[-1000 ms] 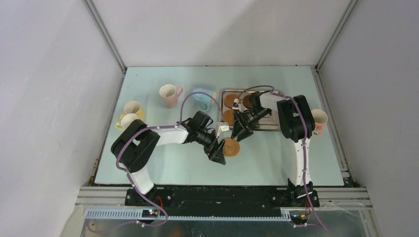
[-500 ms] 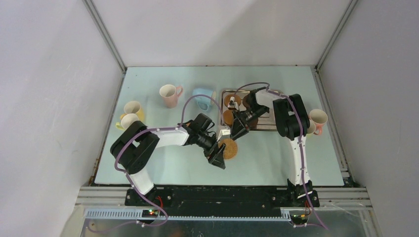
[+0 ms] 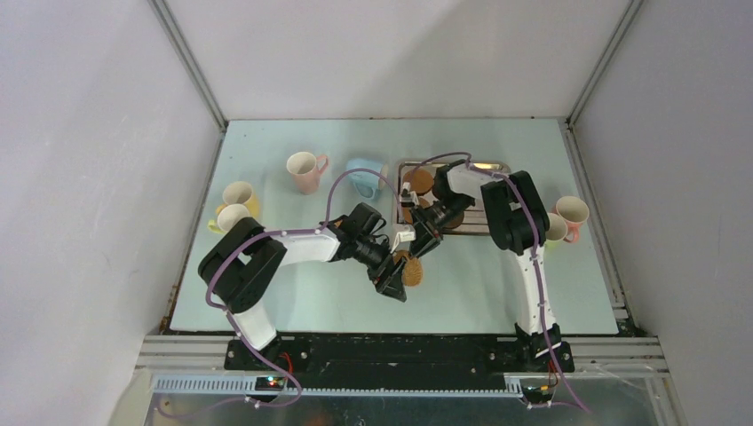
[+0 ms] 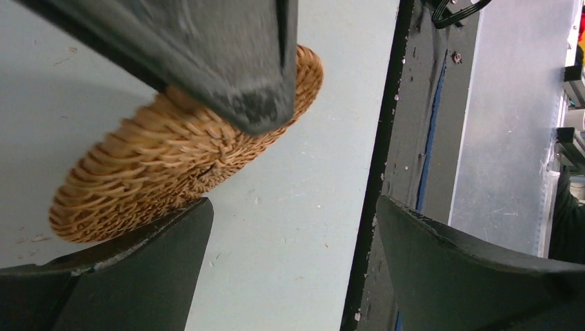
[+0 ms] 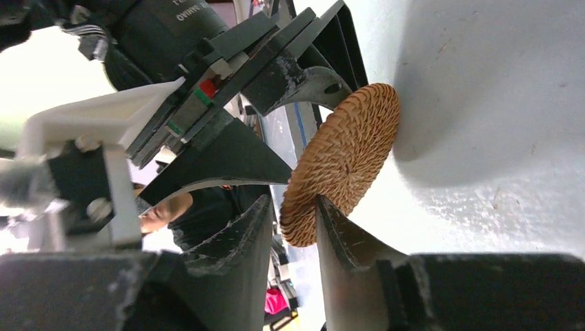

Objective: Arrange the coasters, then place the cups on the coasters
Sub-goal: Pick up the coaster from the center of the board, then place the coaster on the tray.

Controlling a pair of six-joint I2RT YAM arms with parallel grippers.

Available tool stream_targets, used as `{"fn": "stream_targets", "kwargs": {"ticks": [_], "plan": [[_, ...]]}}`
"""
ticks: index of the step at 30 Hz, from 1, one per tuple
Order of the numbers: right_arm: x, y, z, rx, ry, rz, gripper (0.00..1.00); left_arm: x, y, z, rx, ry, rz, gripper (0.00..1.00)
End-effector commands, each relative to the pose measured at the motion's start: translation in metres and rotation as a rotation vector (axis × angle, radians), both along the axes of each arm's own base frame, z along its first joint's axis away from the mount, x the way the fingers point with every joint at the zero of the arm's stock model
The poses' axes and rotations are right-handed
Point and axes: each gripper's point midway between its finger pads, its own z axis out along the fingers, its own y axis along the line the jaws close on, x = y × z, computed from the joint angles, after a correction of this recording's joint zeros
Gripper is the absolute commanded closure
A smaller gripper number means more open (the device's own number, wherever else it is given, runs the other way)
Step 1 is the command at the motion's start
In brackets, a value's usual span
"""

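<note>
Coaster (image 3: 411, 270) of tan weave sits tilted, one rim raised, around the middle of the table (image 3: 293, 302), a little toward the near edge. We see the right end effector (image 5: 295, 207) narrow, its fingers straddling the coaster's rim; whether they pinch it we cannot tell. The left end effector (image 4: 290, 207) gapes wide, one finger just beside the coaster's low rim. More coasters (image 3: 423, 181) lie in the tray (image 3: 484, 167) toward the far edge. A blue cup lies on its side and a pink cup (image 3: 304, 170) stands near the far edge, yellow cups (image 3: 238, 194) by the left edge.
</note>
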Motion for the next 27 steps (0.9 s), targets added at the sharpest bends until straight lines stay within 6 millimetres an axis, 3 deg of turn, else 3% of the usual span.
{"fn": "stream_targets", "kwargs": {"ticks": [1, 5, 10, 12, 16, 18, 22, 24, 27], "plan": [[-0.002, 0.001, -0.007, -0.053, -0.026, 0.027, 0.69, 0.010, -0.001, 0.008, -0.011, -0.088, 0.009, 0.02], [0.010, -0.007, -0.014, -0.106, -0.083, -0.004, 0.77, 0.010, -0.001, 0.009, -0.011, -0.081, 0.009, 0.02], [0.025, -0.020, -0.015, -0.154, -0.141, -0.050, 0.99, 0.010, -0.002, 0.011, -0.007, -0.081, 0.011, 0.01], [0.030, -0.023, -0.010, -0.150, -0.147, -0.069, 1.00, 0.013, -0.001, 0.014, 0.002, -0.085, 0.001, 0.02], [0.041, -0.030, 0.009, -0.089, -0.154, -0.119, 1.00, 0.017, 0.005, 0.046, -0.065, -0.107, -0.022, 0.02], [0.050, -0.038, 0.023, -0.054, -0.159, -0.171, 1.00, 0.017, 0.012, 0.077, -0.114, -0.180, -0.033, 0.02], [0.071, -0.058, 0.046, -0.011, -0.209, -0.274, 1.00, 0.027, 0.033, 0.113, -0.125, -0.319, -0.002, 0.02], [0.086, -0.072, 0.057, -0.028, -0.264, -0.349, 1.00, 0.040, 0.047, 0.129, -0.121, -0.371, 0.049, 0.02], [0.107, -0.099, 0.058, -0.100, -0.325, -0.484, 1.00, 0.072, 0.080, 0.147, -0.111, -0.403, 0.164, 0.02]]}}
